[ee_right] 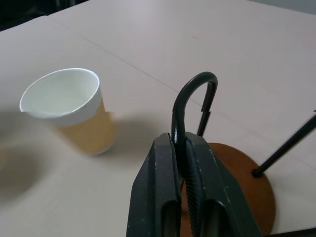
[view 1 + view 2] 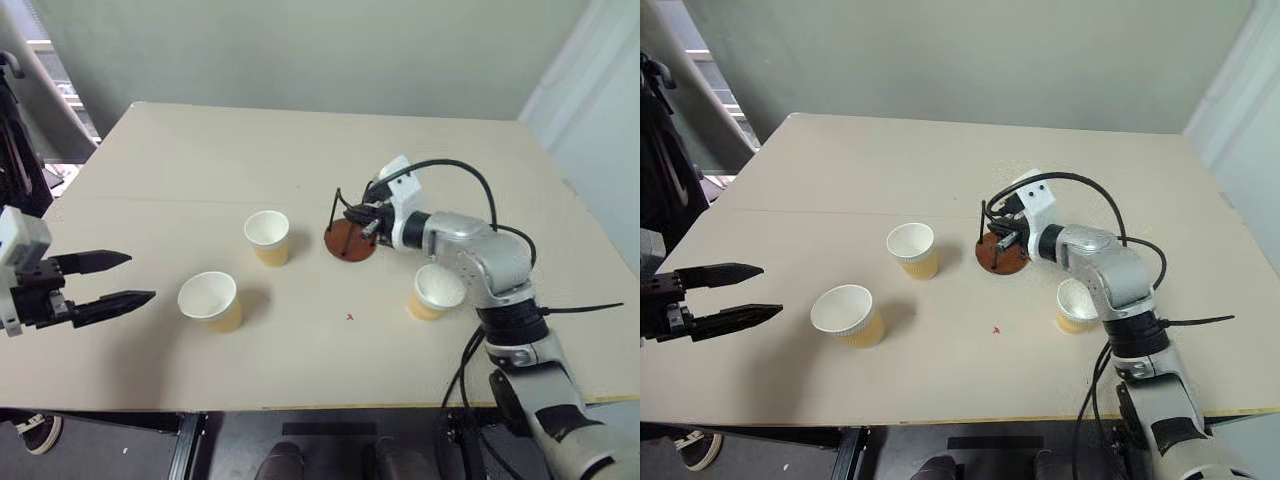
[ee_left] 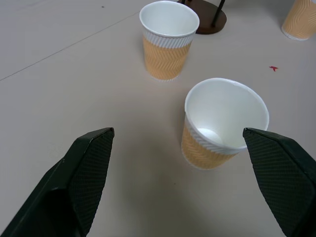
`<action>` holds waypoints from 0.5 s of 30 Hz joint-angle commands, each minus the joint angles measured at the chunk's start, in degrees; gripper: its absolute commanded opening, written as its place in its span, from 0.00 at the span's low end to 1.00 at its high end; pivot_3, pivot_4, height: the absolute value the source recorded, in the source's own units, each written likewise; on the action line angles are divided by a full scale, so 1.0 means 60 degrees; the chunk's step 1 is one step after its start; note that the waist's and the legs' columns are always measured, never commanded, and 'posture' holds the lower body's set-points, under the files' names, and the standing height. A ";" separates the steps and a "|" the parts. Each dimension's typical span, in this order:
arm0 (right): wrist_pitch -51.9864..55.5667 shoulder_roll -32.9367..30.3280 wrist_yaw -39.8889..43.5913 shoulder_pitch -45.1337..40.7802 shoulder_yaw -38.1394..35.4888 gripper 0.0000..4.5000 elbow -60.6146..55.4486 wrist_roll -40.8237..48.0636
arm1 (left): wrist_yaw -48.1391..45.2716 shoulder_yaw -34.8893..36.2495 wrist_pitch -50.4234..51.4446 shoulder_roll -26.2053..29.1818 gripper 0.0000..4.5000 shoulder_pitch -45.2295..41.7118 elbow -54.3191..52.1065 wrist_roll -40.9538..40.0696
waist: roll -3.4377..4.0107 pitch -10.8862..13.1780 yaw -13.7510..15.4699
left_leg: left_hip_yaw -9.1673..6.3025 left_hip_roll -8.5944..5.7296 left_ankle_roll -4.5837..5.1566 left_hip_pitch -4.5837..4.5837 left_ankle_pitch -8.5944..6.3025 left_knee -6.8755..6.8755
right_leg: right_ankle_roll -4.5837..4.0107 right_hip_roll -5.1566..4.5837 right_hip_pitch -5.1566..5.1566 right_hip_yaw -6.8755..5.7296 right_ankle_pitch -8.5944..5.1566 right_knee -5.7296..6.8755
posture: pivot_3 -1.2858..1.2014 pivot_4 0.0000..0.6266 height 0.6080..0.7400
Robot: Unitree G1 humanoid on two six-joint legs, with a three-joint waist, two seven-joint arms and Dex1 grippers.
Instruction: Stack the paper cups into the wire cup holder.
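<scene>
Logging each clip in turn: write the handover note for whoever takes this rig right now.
Right pincer: shut on a dark wire loop of the brown-based wire cup holder, mid-table.
Left pincer: open, empty, aimed at the nearest tan paper cup.
The second tan cup stands just left of the holder; the third tan cup is under the right forearm.
Done: holder gripped, no cup stacked.
Left: all three cups into the holder.

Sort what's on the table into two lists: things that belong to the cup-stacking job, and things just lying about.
Belongs to the job:
- three paper cups: one nearest the left gripper, one mid-table, one by the right arm
- wire cup holder, one wire loop pinched by the shut right gripper
- left gripper, open

Just lying about:
- small red mark on the table
</scene>
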 commanded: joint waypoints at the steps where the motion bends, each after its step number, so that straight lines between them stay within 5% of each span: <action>1: -0.0115 -0.0623 0.1399 0.0023 0.0000 0.00 -0.1047 0.0653 | -0.0030 0.0250 -0.0030 0.0158 1.00 -0.0160 -0.0042 -0.0076 | -0.0002 -0.0001 0.0008 | 0.0003 -0.0001 -0.0002 -0.0004 0.0001 0.0001 | 0.0000 0.0000 0.0001 0.0000 0.0000 -0.0001 | 0.52 0.24 1.00; 8: -0.1328 -0.2919 0.5521 0.0706 0.0656 0.00 -0.2611 0.1563 | -0.0066 -0.0237 -0.0135 0.0233 1.00 -0.0643 0.0241 -0.0024 | -0.0007 -0.0004 0.0014 | 0.0033 -0.0008 -0.0013 -0.0002 0.0006 0.0002 | -0.0008 0.0010 0.0011 -0.0001 -0.0004 -0.0002 | 0.52 0.24 1.00; 15: -0.3522 -0.3695 0.7735 0.0805 0.1652 0.00 -0.2442 0.0752 | -0.0164 -0.0330 -0.0057 0.0227 1.00 -0.0767 0.0131 -0.0058 | -0.0011 -0.0007 -0.0084 | 0.0033 0.0005 -0.0017 0.0016 0.0008 0.0010 | -0.0009 0.0028 0.0021 0.0001 -0.0003 0.0010 | 0.52 0.24 1.00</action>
